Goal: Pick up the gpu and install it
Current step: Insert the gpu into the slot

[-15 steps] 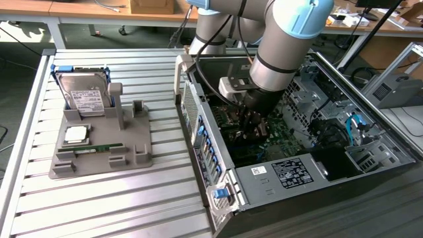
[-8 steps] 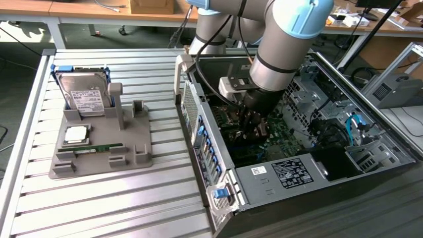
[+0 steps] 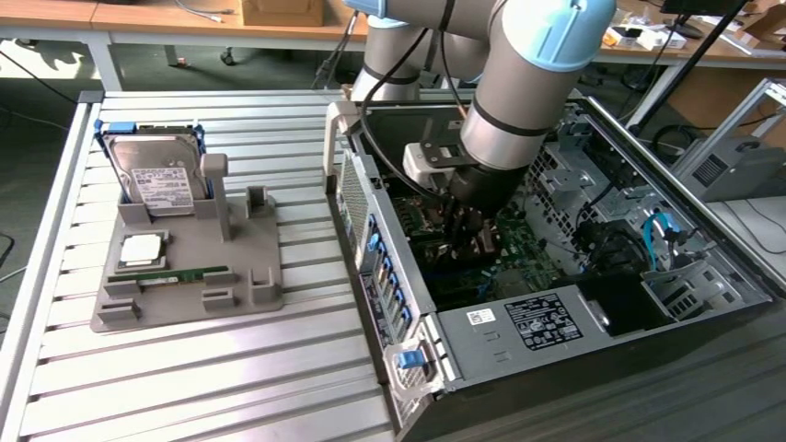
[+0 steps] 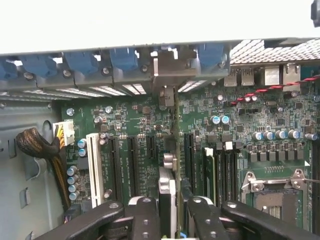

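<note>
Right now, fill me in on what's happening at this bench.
The robot arm has reached down into the open computer case. Its gripper is shut on the gpu, held edge-on and upright over the expansion slots of the motherboard. On the grey tray beside the case sit a hard drive and a memory stick.

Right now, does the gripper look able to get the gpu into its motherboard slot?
Probably yes. The gripper holds the gpu edge-on, low over the motherboard inside the open computer case, its bracket near the rear slot openings; nothing visibly blocks the way.
</note>
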You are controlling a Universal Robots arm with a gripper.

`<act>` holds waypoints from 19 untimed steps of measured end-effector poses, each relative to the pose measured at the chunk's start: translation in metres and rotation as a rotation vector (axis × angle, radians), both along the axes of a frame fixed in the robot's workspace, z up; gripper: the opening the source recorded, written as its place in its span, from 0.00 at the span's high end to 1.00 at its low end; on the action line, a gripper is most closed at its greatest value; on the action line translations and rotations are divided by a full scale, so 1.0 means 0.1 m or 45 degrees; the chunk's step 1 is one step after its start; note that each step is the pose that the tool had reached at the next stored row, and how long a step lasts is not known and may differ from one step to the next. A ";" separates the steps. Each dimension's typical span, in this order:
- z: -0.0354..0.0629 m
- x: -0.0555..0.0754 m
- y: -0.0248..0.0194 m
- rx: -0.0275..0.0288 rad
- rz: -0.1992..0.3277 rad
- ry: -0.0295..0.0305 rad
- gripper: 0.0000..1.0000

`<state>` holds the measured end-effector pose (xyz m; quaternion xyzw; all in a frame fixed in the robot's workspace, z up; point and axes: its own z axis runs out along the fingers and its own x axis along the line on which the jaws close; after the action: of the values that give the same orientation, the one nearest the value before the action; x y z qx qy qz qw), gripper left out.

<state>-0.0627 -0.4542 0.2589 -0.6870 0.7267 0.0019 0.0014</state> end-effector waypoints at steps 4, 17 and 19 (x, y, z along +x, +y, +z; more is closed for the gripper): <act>0.000 0.00 0.000 0.0001 0.000 0.0000 0.73; 0.000 -0.01 -0.002 0.0001 0.045 0.0000 0.73; -0.001 -0.01 -0.005 0.0002 0.045 0.0000 0.73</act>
<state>-0.0639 -0.4547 0.2588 -0.6996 0.7146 0.0020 0.0015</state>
